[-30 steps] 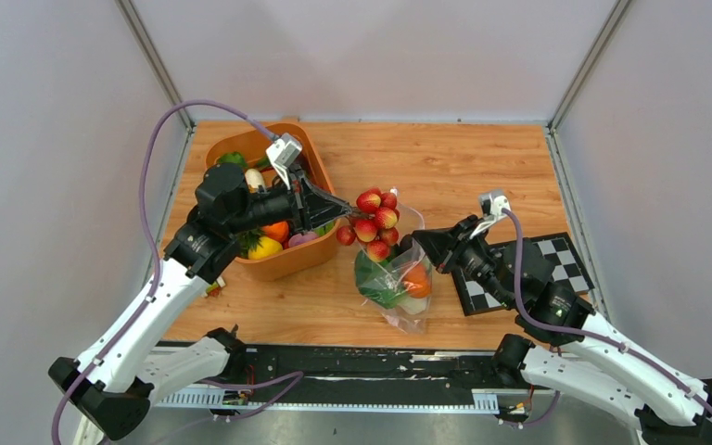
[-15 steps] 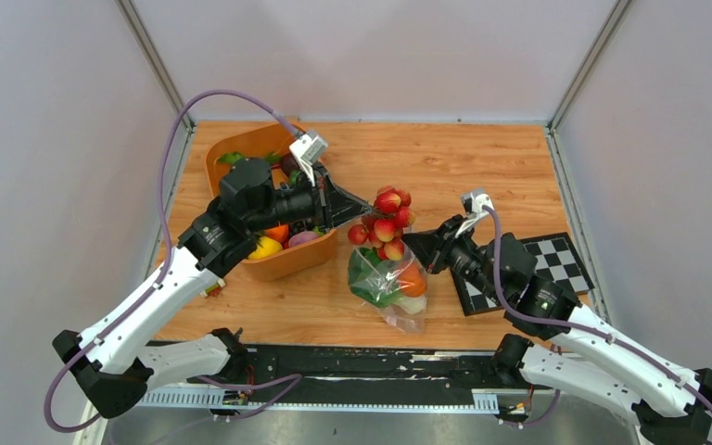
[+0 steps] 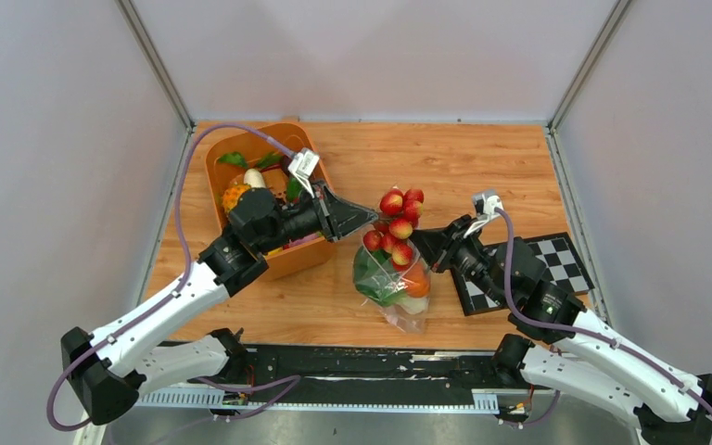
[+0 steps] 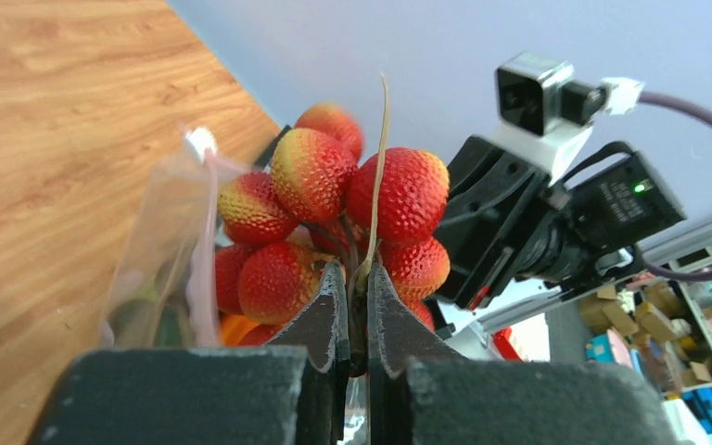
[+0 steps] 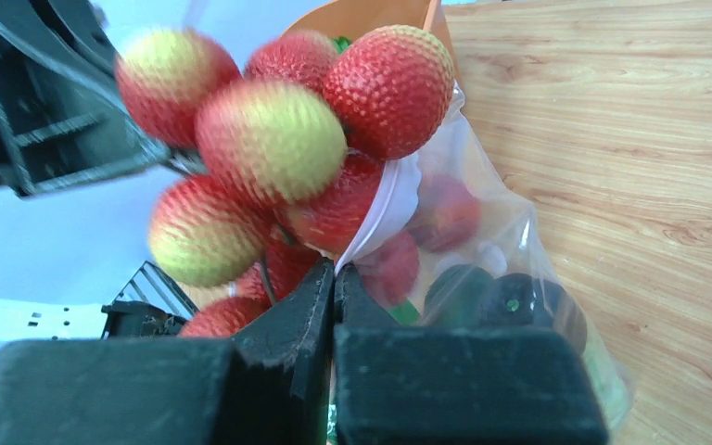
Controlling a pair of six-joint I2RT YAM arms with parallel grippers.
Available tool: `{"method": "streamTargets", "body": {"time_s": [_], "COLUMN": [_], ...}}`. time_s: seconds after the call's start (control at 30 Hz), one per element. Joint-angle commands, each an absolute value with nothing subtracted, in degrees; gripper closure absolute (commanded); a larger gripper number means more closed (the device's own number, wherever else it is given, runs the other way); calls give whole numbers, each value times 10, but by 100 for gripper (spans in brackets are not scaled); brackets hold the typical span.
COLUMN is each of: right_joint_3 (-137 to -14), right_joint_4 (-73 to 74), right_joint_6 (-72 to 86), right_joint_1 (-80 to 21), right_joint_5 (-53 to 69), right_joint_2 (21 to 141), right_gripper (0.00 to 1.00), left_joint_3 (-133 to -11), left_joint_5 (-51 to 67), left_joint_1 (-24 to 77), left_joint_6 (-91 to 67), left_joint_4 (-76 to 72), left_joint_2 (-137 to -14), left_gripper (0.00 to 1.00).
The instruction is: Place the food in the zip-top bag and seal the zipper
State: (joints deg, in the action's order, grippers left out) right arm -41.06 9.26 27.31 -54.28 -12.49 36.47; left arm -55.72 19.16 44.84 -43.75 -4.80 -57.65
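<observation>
My left gripper (image 3: 371, 219) (image 4: 354, 271) is shut on the stem of a bunch of red lychees (image 3: 394, 227) (image 4: 348, 199) and holds it over the mouth of the clear zip-top bag (image 3: 399, 287) (image 4: 162, 250). My right gripper (image 3: 425, 243) (image 5: 334, 271) is shut on the bag's mouth edge (image 5: 399, 199) and holds it up. Green leaves and orange pieces (image 3: 415, 281) lie inside the bag. The lychees (image 5: 278, 148) fill the right wrist view, above the bag (image 5: 501, 269). The pinkish zipper strip (image 4: 209, 241) runs along the mouth.
An orange tub (image 3: 298, 256) with more toy food stands at the left behind my left arm. A black-and-white checkered board (image 3: 556, 260) lies at the right under my right arm. The wooden table (image 3: 482, 167) ends at grey walls on three sides.
My left gripper has carried the lychee bunch to the right and lower, onto the bag's mouth. My right gripper stays on the bag's edge, shifting slightly.
</observation>
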Motion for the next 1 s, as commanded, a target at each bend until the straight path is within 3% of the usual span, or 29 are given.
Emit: {"method": "streamTargets", "body": {"time_s": [0.0,0.23,0.5,0.77,0.97], "right_joint_3": [-408,-424,-421,-427,-429], "right_joint_4": [63,81,81,72,68], "right_joint_6": [286,282,289,287,293], "right_joint_1": [-541,-540,-540,-540,-539], "right_joint_5": [-151,-171,-185,-173,-175], "right_joint_2": [350,350,348,363,374], "right_gripper": [100,100,100,100,100], "left_joint_3": [-495,-488,-569,-585,-626], "left_joint_5": [201,176,133,260,264], "left_joint_1": [456,462,462,466,486], "left_joint_6": [-500,-413,-278,-204,-106], "left_joint_4": [-185,-63,161,162,233], "left_joint_2": [-555,-509,-500,-529,-544], "left_gripper": [100,100,100,100,100]}}
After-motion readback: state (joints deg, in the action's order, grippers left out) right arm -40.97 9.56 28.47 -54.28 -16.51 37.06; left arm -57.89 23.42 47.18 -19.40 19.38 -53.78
